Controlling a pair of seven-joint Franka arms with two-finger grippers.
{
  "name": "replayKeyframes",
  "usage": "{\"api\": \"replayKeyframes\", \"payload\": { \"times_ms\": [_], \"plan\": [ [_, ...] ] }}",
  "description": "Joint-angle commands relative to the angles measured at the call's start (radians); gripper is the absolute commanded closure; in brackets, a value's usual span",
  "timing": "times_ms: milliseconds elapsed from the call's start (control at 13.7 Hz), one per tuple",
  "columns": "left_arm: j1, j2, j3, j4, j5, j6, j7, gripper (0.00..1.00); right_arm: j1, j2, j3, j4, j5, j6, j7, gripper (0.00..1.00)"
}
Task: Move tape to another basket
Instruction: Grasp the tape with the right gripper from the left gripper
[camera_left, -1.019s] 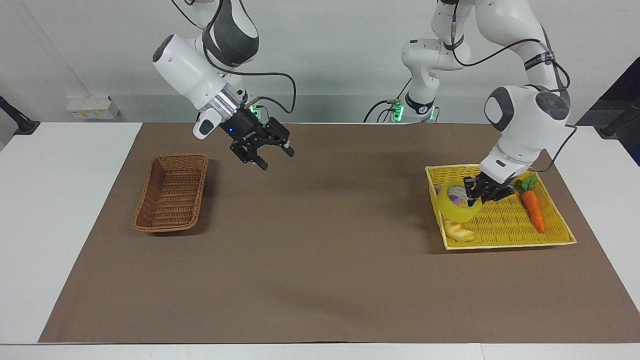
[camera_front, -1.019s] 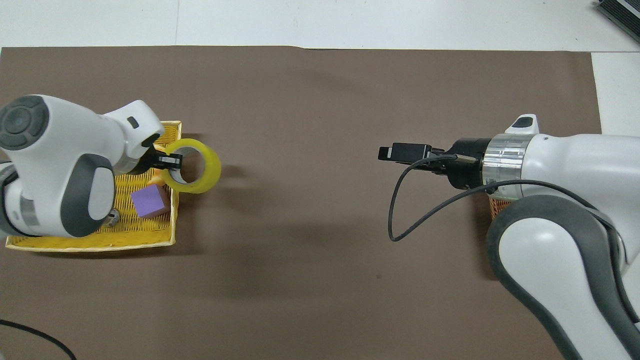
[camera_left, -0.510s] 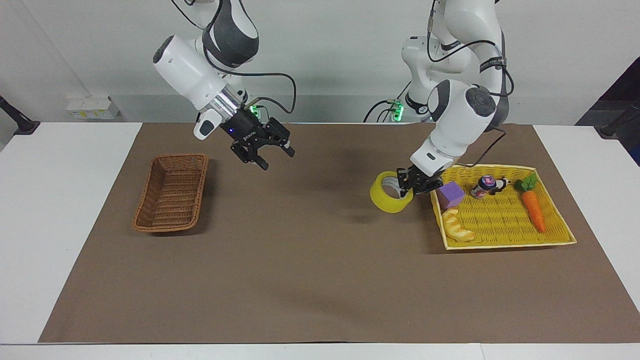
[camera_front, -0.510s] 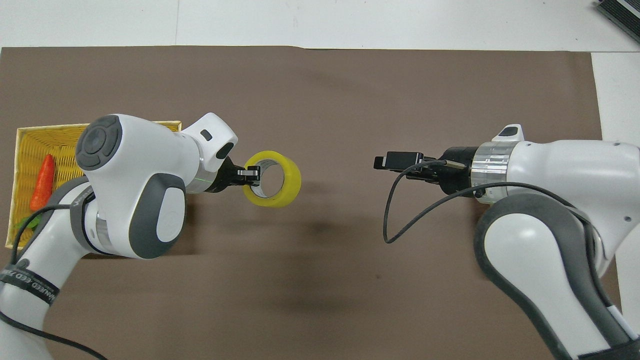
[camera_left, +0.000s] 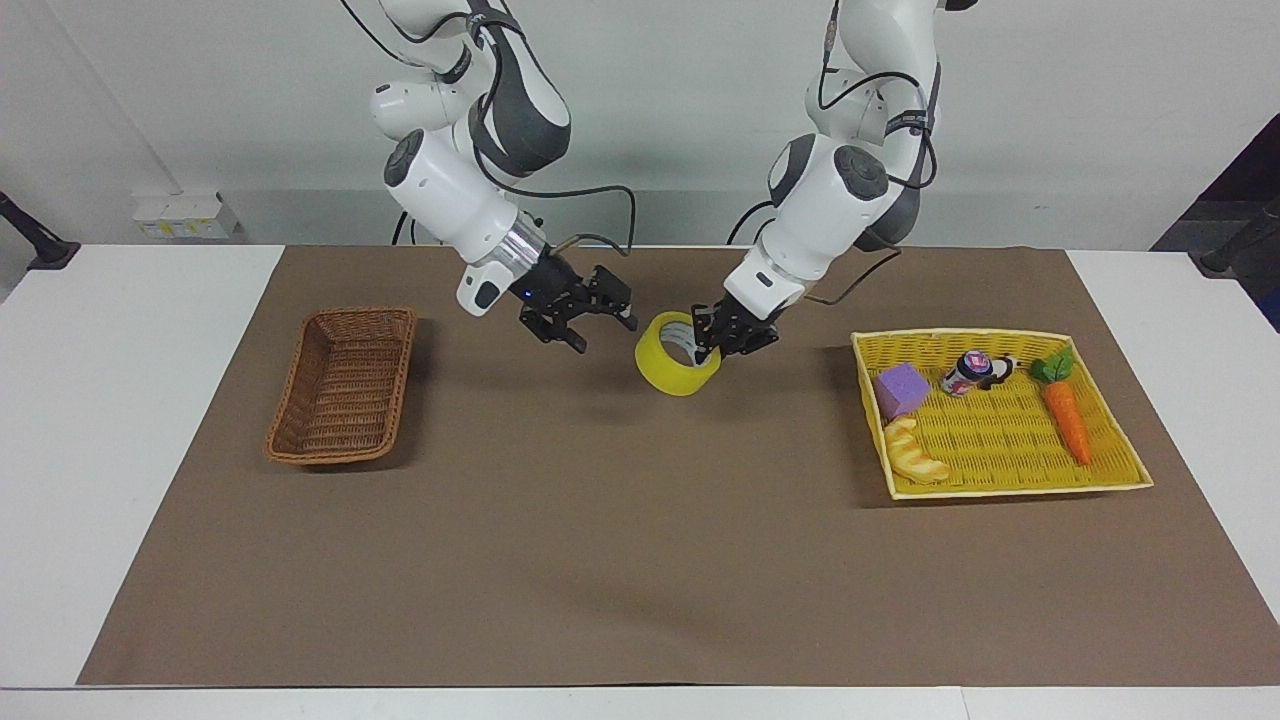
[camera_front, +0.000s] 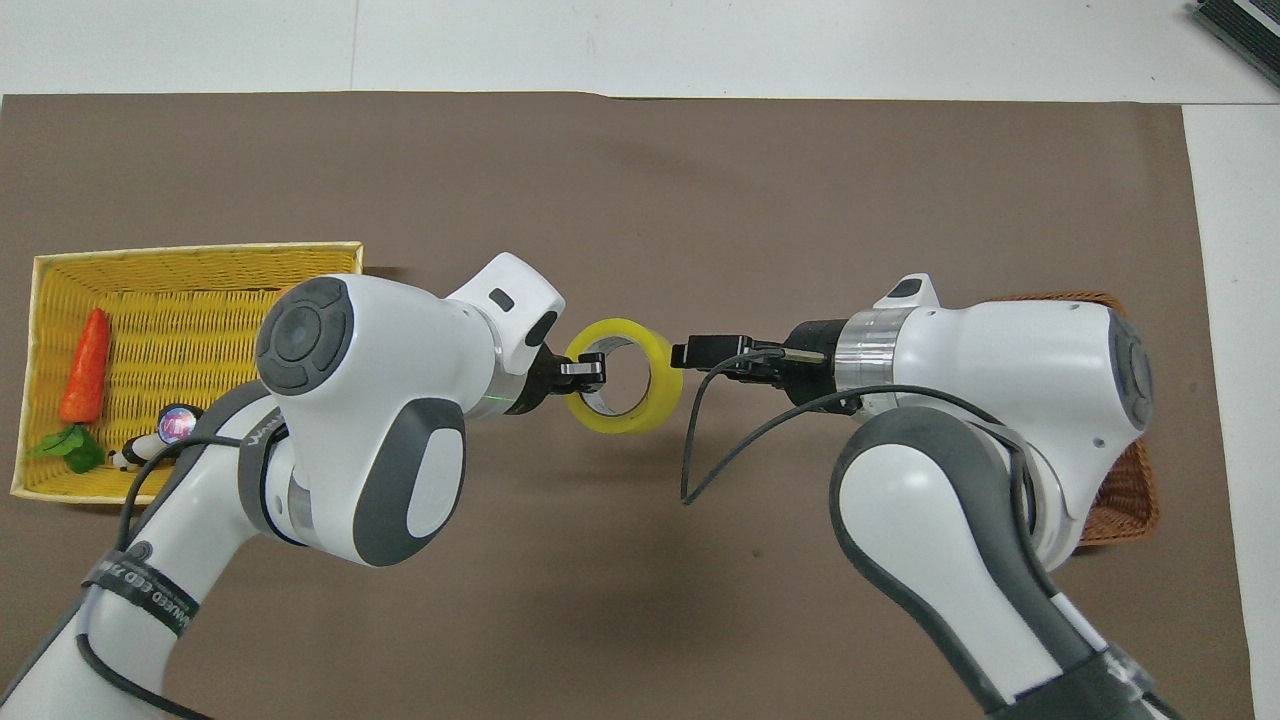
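Mid-table handover in progress, by the look of it. The left gripper, centre of the facing frame, is clenched on the wall of the tape, one finger inside the core and one outside. The roll hangs clear of the brown mat, tilted with its hole partly toward the camera.

The right gripper, just beside the tape on the frame's left, has its fingers spread and holds nothing. In the overhead frame its tip sits almost at the roll's rim; contact or not, cannot tell.

The brown wicker basket sits at the left of the facing frame, nothing visible in it. The yellow tray at the right holds a purple block, a bread toy, a carrot and a small can.

Judgement: tape is out of the tray, about halfway across. Next move calls for the right gripper to straddle the free side of the ring and close firmly before the left lets go. Risk: the roll pivots or drops if the release comes early. Then carry it to the wicker basket.
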Motion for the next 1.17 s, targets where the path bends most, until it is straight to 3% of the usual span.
{"api": "replayKeyframes", "payload": {
  "times_ms": [0, 364, 437, 510, 728, 801, 1019, 1092],
  "plan": [
    [-0.040, -0.006, 0.018, -0.005, -0.021, 0.030, -0.018, 1.00, 0.014, 0.041, 0.004, 0.005, 0.042, 0.068, -0.004, 0.00],
    [-0.057, 0.000, 0.018, 0.004, -0.082, 0.073, -0.017, 1.00, 0.044, 0.058, 0.004, -0.001, 0.044, 0.092, 0.003, 0.00],
    [-0.059, 0.000, 0.018, 0.008, -0.086, 0.084, -0.017, 1.00, 0.046, 0.058, 0.004, -0.001, 0.046, 0.090, 0.023, 0.13],
    [-0.059, 0.006, 0.016, 0.011, -0.086, 0.099, -0.018, 1.00, 0.046, 0.060, 0.004, -0.001, 0.047, 0.087, 0.036, 0.45],
    [-0.059, 0.011, 0.018, 0.018, -0.086, 0.112, -0.017, 1.00, 0.032, 0.069, 0.002, 0.014, 0.082, 0.087, 0.095, 0.94],
    [-0.057, 0.014, 0.018, 0.018, -0.086, 0.113, -0.017, 1.00, 0.032, 0.077, 0.002, 0.031, 0.085, 0.086, 0.100, 1.00],
    [-0.051, 0.016, 0.018, 0.032, -0.086, 0.113, -0.017, 1.00, 0.031, 0.083, 0.002, 0.039, 0.085, 0.086, 0.100, 1.00],
    [-0.046, 0.019, 0.018, 0.047, -0.086, 0.112, -0.020, 0.75, 0.031, 0.085, 0.002, 0.039, 0.085, 0.086, 0.100, 1.00]
  ]
}}
